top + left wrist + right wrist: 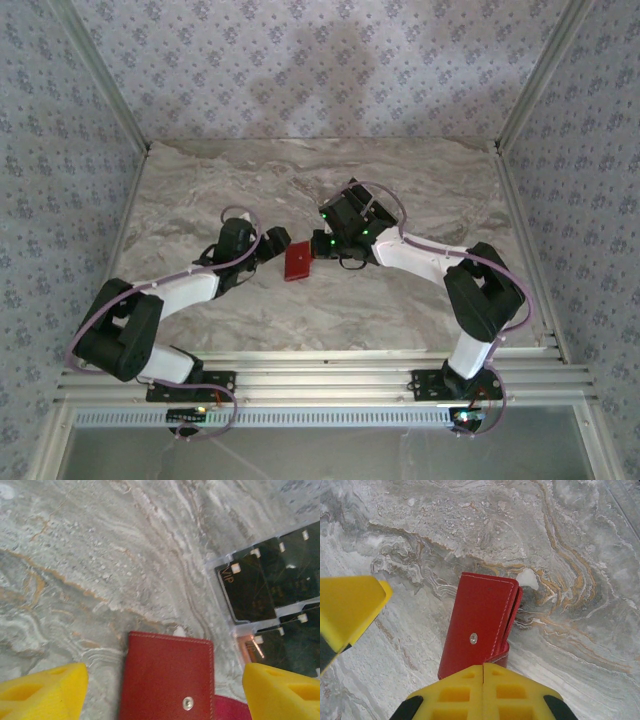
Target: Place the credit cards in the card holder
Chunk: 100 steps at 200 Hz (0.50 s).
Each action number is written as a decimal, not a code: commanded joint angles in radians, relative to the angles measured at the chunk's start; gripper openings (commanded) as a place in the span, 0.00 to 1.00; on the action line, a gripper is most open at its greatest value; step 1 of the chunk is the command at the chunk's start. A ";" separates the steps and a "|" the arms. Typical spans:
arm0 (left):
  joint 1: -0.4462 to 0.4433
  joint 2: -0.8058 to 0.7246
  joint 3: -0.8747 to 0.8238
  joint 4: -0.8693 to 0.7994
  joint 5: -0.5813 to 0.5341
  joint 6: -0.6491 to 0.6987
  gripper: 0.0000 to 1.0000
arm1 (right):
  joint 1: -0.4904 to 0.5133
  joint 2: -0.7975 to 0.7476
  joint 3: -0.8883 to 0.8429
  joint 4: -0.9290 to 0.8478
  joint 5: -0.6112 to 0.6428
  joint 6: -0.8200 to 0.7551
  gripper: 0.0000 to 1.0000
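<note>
The card holder (298, 262) is a red wallet held folded shut above the marble table, snap stud up. In the left wrist view the card holder (167, 672) lies between my left gripper's (165, 682) yellow fingers (45, 690), which stand wide open and clear of it. My right gripper (483, 672) is shut, its pads pressed together right at the near end of the card holder (480, 625). They pinch its edge. Black credit cards (250, 587), one marked VIP, lie in a clear plastic tray (223, 565) just right of the wallet.
The two grippers face each other across the wallet, left gripper (272, 246) and right gripper (324, 248), near the table's middle. A left finger (347, 607) shows at the left of the right wrist view. Patterned walls and metal rails (300, 375) bound the table.
</note>
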 commanded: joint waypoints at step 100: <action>-0.007 -0.034 0.062 -0.130 0.017 0.090 0.84 | 0.035 -0.044 0.125 -0.080 -0.018 -0.020 0.00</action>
